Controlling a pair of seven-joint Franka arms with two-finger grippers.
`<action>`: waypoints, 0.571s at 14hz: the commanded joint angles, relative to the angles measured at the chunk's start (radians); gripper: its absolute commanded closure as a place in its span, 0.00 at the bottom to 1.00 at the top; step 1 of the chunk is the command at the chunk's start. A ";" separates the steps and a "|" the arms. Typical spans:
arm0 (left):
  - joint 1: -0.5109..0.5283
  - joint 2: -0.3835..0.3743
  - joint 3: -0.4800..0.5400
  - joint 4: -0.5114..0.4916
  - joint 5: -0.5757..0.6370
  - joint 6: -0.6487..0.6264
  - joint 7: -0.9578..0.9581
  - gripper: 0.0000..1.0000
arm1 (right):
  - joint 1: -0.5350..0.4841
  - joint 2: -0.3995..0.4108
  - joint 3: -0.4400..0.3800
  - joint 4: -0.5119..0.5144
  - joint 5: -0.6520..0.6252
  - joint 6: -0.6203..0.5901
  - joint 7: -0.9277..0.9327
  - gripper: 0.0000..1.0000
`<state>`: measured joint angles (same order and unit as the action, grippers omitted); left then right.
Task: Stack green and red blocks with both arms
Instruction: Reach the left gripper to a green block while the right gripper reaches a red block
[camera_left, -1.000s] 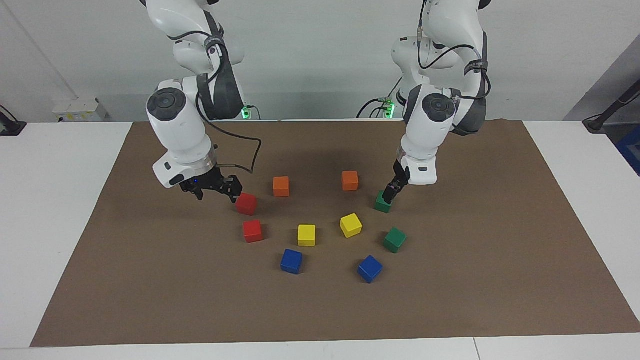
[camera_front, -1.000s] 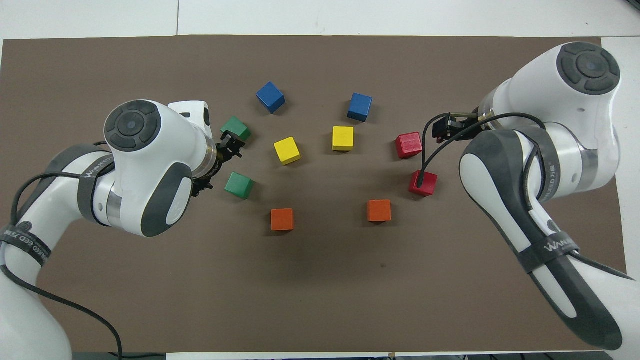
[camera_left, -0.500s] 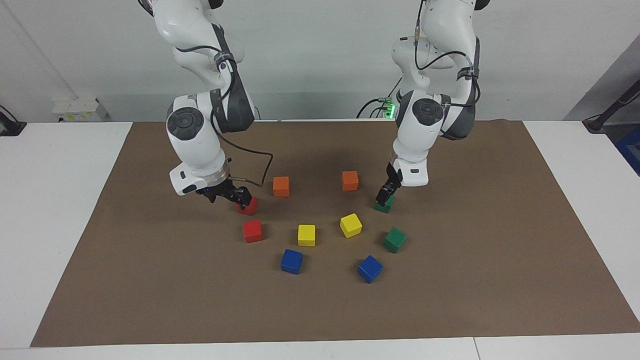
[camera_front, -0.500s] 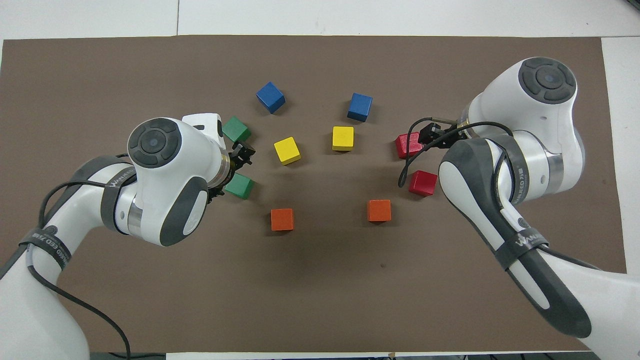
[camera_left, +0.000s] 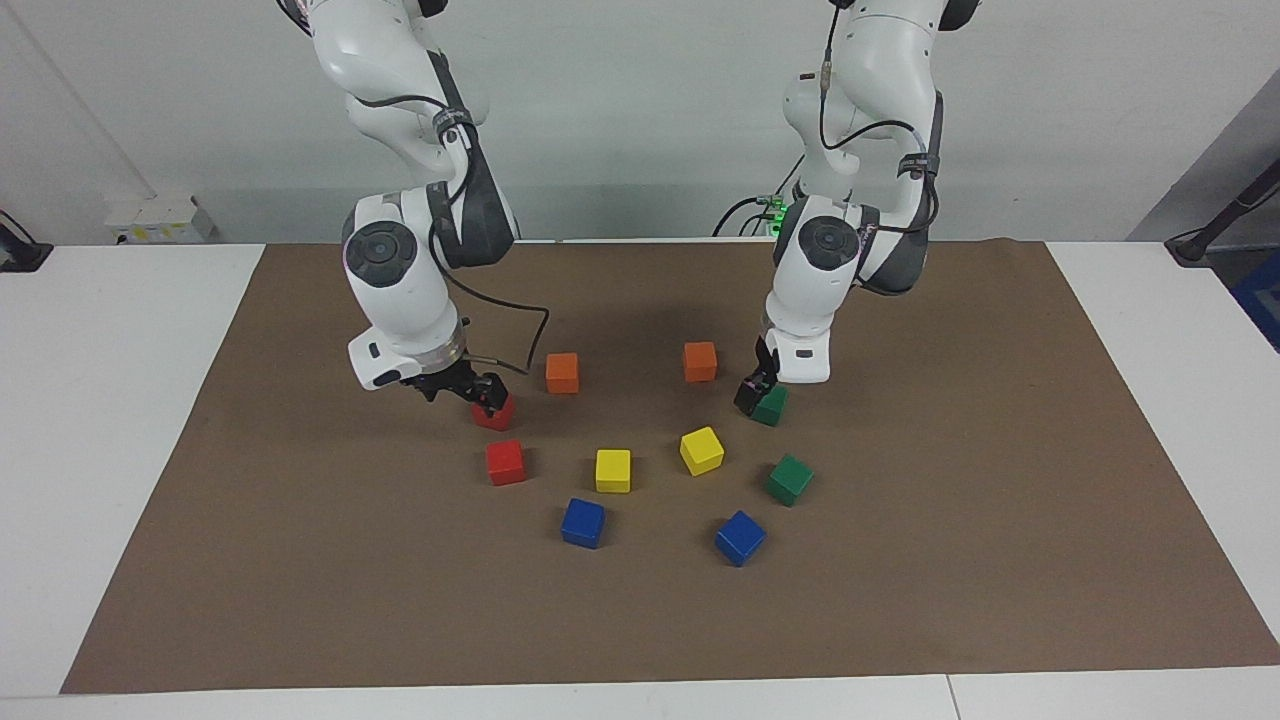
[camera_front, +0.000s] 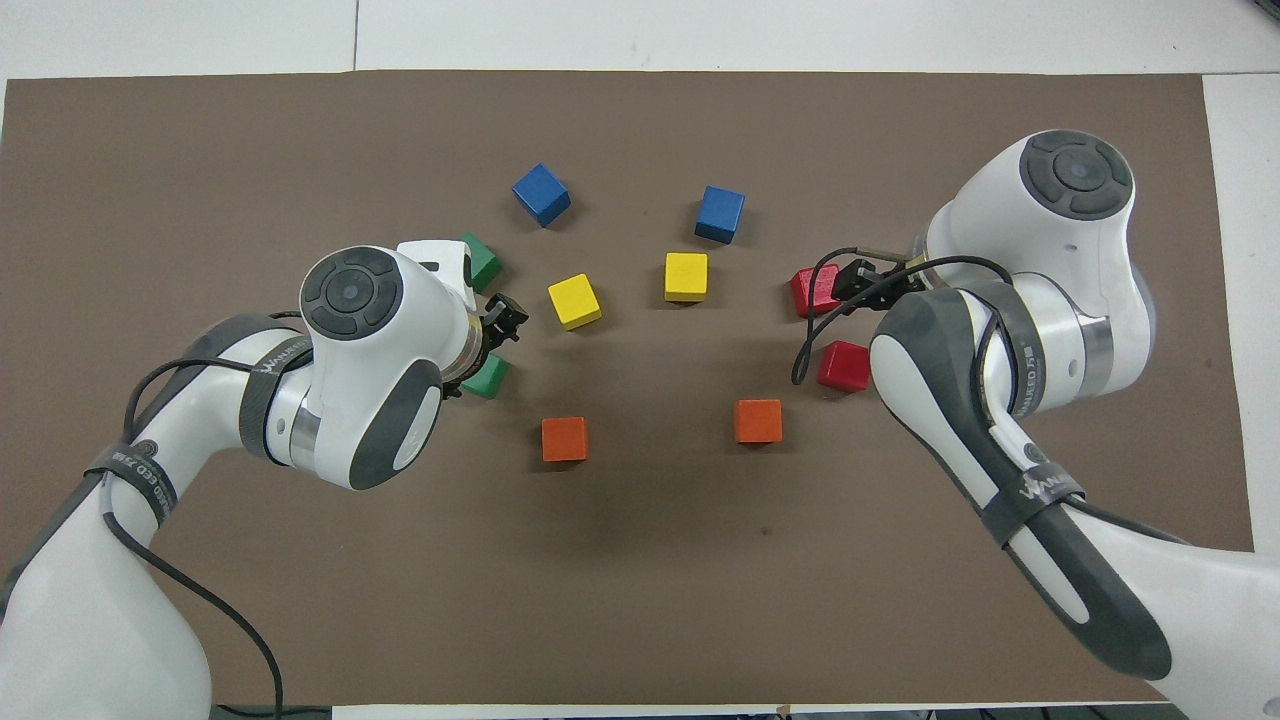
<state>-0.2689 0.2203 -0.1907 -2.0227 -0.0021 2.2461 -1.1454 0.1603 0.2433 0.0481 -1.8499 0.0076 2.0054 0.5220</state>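
**Both pincers still above the nearer red and green blocks**

Here we see the right pincer (camera_left: 487, 398) above the red block nearer the robots (camera_left: 494, 412), its fingers spread wide and well clear of the block's top. The second red block (camera_left: 506, 462) sits just beside it, farther from the robots, with a narrow strip of bare mat between them. At the left arm's end, the left pincer (camera_left: 752, 394) stands equally wide at the nearer green block (camera_left: 771, 405), its fingers still above the block's top. The other green block (camera_left: 790, 480) lies farther out, tilted on the mat and apart from its twin.

Between the two arms we find two orange cubes (camera_left: 562, 372) nearest the robots, two yellow cubes (camera_left: 613, 470) in the middle, and two blue cubes (camera_left: 583, 523) farthest out. All blocks keep gaps from one another.

The brown mat (camera_left: 950, 560) runs wide around the cluster: broad bare stretches lie toward both ends of the desk (camera_left: 110, 400) and toward the mat's edge farthest from the robots. In the overhead view the left arm's wrist hides much of both green blocks.
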 joint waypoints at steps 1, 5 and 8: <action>0.007 0.004 0.011 -0.011 0.027 0.023 0.042 0.00 | 0.028 -0.053 0.001 -0.083 0.008 0.026 0.009 0.00; 0.008 0.027 0.011 -0.014 0.028 0.024 0.041 0.00 | 0.039 -0.071 0.001 -0.133 0.008 0.081 0.007 0.00; 0.013 0.030 0.011 -0.014 0.028 0.032 0.042 0.00 | 0.041 -0.087 0.001 -0.189 0.008 0.137 0.004 0.00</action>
<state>-0.2636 0.2513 -0.1786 -2.0237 0.0135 2.2513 -1.1165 0.2016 0.1974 0.0484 -1.9722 0.0076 2.0983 0.5220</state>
